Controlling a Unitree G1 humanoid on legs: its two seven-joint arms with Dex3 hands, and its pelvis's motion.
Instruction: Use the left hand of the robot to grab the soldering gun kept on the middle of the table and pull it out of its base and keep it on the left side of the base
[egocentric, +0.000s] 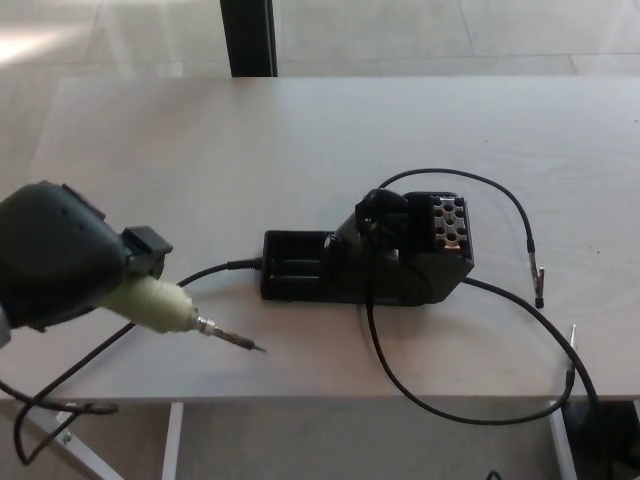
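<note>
**benchbot_a:** So where are we with the soldering gun? From the head view we've got it clear of the base and out over the desk, well to the left of the holder, tip pointing back toward the base and slightly down.

**wirewrangler:** Yep, our left hand is clamped round the pale handle, only the front end of the grip and the metal tip stick out past the black shell. Right hand isn't showing at all.

**benchbot_a:** How do we reckon it handles?

**wirewrangler:** Light and stiff, we'd guess. The handle looks like the only sensible place to hold: fat, probably a bit grippy. The tip is thin and could bend or scratch the desk if we plant it nose first. Could be hot too, can't tell.

**benchbot_a:** And the cord?

**wirewrangler:** That's the annoying bit. It trails off the gun and loops under the hand, so it'll likely tug as we lower. We'd lay it flat, left of the base, then let go.
</note>
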